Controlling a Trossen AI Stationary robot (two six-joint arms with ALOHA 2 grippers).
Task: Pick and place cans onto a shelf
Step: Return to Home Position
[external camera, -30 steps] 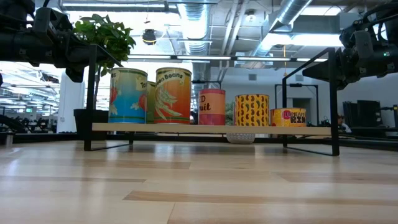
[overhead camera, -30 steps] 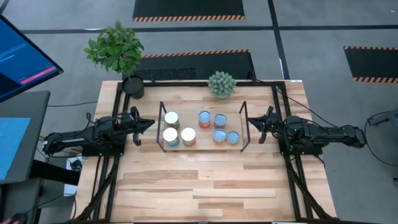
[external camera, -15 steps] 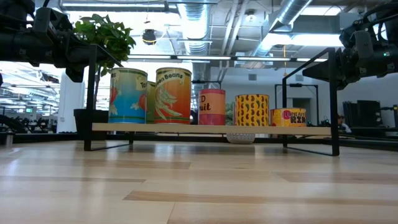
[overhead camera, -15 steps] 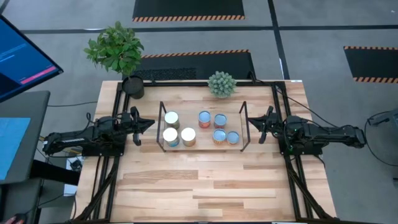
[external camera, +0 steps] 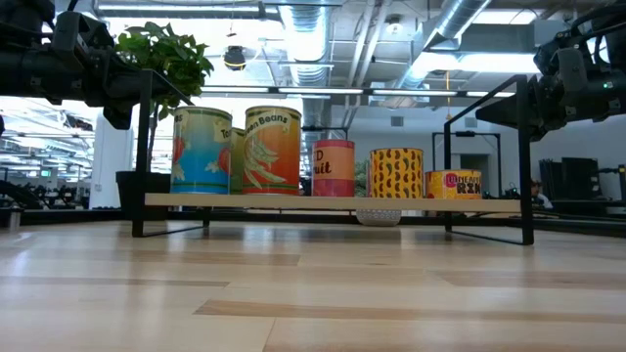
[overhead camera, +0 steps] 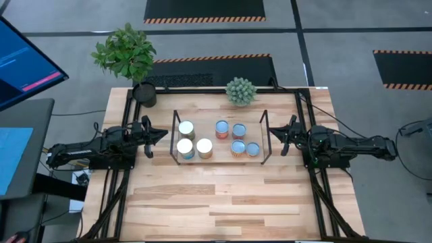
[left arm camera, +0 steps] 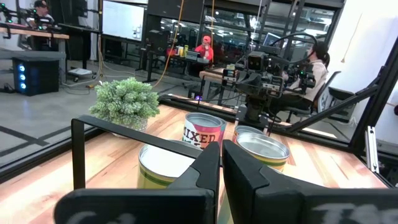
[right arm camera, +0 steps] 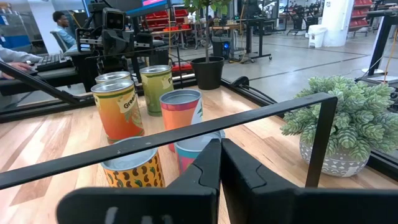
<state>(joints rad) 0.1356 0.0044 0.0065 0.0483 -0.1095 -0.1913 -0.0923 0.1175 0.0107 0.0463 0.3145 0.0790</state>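
Note:
Several cans (overhead camera: 204,148) stand upright on the shelf (overhead camera: 219,160), a low light-wood board with black wire frames at its short ends, in the middle of the table. In the low view the cans (external camera: 272,150) stand in a row on the board (external camera: 333,203). My left gripper (overhead camera: 163,133) hovers level just outside the shelf's left frame, shut, with nothing in it; the left wrist view shows its fingers (left arm camera: 221,163) closed together. My right gripper (overhead camera: 272,136) hovers level outside the right frame, also shut and holding nothing (right arm camera: 220,160).
A leafy plant in a black pot (overhead camera: 144,94) stands at the table's far left corner, and a small succulent in a pale pot (overhead camera: 240,91) behind the shelf. Bare tabletop (overhead camera: 223,202) lies between the shelf and the near edge. People sit at desks in the room beyond.

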